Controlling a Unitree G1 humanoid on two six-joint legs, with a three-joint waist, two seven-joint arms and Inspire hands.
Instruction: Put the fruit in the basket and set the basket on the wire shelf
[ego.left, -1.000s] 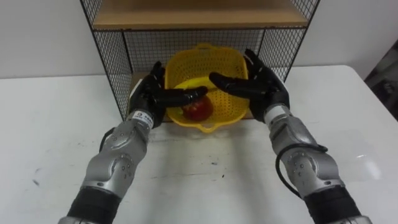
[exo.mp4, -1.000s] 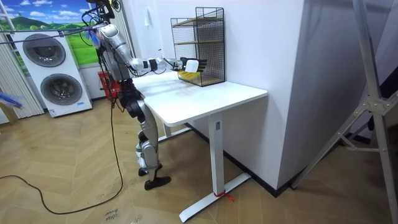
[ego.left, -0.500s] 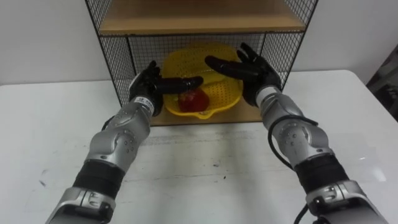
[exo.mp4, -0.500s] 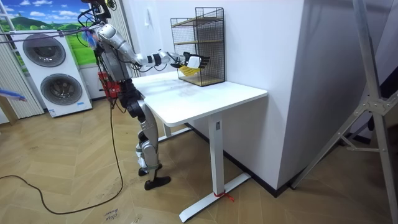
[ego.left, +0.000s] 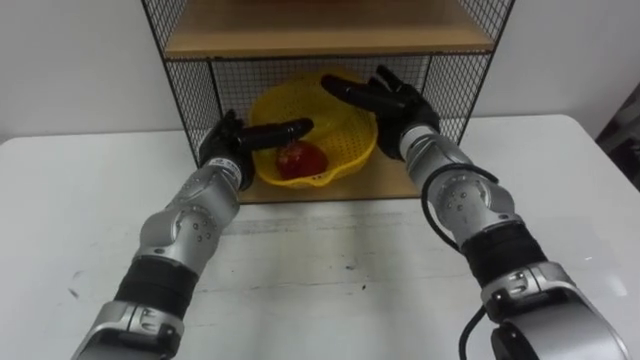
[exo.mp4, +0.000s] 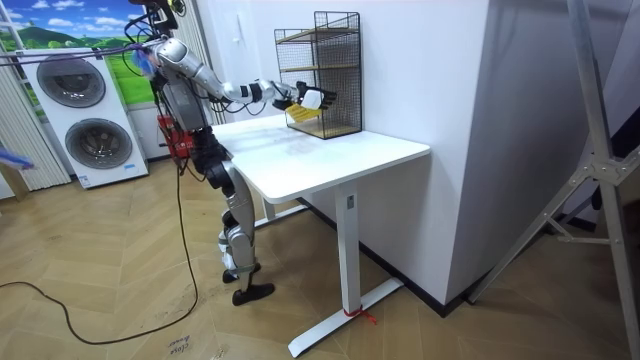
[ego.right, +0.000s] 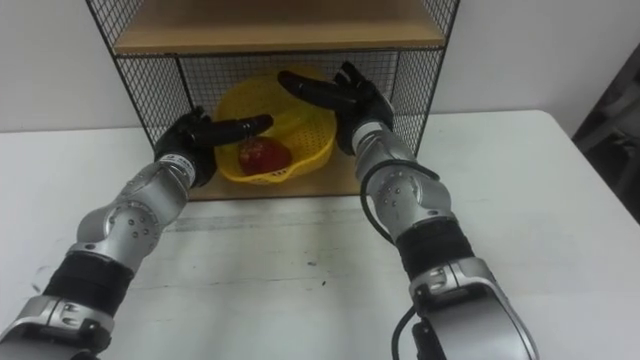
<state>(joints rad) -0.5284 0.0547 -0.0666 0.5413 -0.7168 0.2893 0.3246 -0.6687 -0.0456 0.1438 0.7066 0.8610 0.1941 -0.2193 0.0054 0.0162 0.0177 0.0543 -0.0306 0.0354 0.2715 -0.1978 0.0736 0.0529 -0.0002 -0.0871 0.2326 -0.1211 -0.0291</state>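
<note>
Basket (ego.left: 345, 135), yellow, tilted, inside lower bay of wire shelf (ego.left: 190, 90), between both hands. Red fruit (ego.left: 297, 160) inside, nearer left hand (ego.left: 228, 148). Left hand and right hand (ego.left: 400, 110): fingers straight, spread, pressing basket walls. Advice: level basket, lower onto board, release both sides evenly.

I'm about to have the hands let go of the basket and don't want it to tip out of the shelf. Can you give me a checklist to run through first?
1. Fruit in the basket: a red apple lies inside the yellow basket. Ok.
2. Basket inside the wire shelf, in the lower compartment: ok.
3. Basket level: it tilts toward the robot. Not ok.
4. Basket bottom resting on the shelf board: cannot tell.
5. Both sides supported: the left hand and the right hand press its sides. Ok.
</note>
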